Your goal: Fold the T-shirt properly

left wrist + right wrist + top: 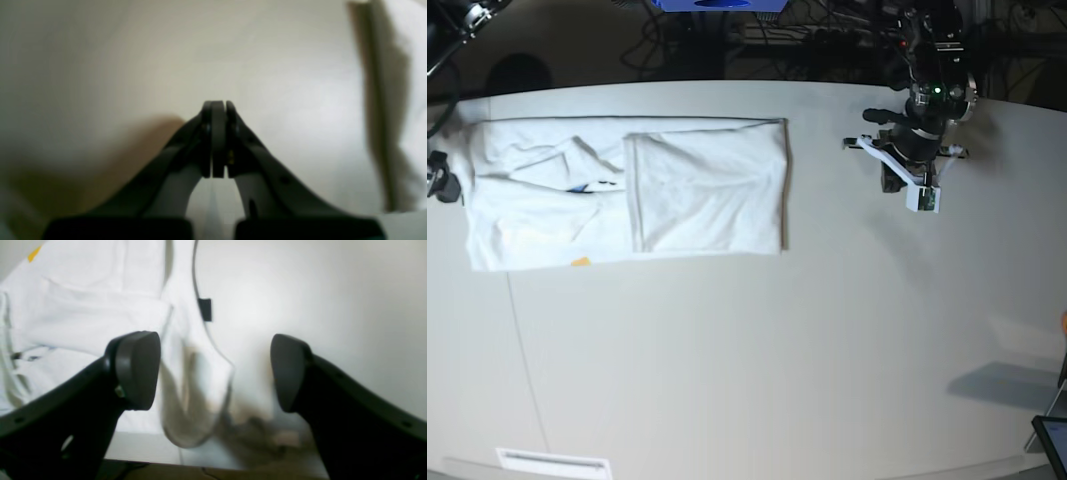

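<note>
Risk of undoing the fold: right gripper (215, 373) wide open, holding nothing, low over the T-shirt (627, 190) lying part-folded on the table (827, 350), near the black neck tag (204, 309); left gripper (217, 138) clenched shut, empty, well apart.

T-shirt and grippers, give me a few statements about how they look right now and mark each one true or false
1. The T-shirt lies partly folded, with a flap laid over its right part in the base view. True.
2. The right gripper is clamped shut on the fabric. False: its jaws stand wide apart with nothing between the pads, and the shirt's edge lies below them.
3. The left gripper is shut. True: its fingers meet with nothing visible between them.
4. The left gripper is holding a sleeve. False: in the base view that arm is well clear of the shirt, over the bare table.
5. A small black neck tag shows in the right wrist view. True.
</note>
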Motion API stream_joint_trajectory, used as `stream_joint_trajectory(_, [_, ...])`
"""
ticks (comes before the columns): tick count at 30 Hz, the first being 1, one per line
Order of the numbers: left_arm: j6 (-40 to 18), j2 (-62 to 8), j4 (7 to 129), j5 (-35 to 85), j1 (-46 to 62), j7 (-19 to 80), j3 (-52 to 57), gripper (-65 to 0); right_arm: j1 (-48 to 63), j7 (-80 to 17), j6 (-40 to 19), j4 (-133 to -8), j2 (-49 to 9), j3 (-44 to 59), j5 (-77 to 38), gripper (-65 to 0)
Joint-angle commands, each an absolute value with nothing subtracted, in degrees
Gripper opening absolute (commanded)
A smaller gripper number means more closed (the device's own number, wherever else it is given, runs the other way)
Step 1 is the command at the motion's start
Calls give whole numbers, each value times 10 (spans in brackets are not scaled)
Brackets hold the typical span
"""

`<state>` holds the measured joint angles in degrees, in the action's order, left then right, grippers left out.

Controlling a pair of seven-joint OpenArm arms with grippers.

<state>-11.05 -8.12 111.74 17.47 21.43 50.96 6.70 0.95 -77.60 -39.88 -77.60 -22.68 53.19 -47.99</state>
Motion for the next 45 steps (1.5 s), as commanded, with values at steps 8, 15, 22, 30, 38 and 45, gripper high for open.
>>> stream_joint_trajectory(8, [-144,-84,1041,178,196,495,70,-650,-16,-764,-400,-645,-284,447,-615,-151])
stream_joint_trajectory(15, [-163,-82,1016,179,170,495,65,-650,-24,-759,-400,-617,-294,446,-616,-151])
stream_joint_trajectory(22, [-232,-53,1011,179,152,498,65,-650,-2,-763,-400,-617,-295,445,-618,-154])
stream_joint_trajectory(30, [-232,-36,1011,175,139,500,62,-650,13,-763,-400,-618,-267,426,-619,-154])
stream_joint_trajectory(38, [-232,-36,1011,175,138,500,62,-650,12,-763,-400,-650,-237,384,-618,-157])
stream_joint_trajectory(45, [-232,-36,1011,177,135,500,62,-650,22,-763,-400,-656,-219,383,-619,-157])
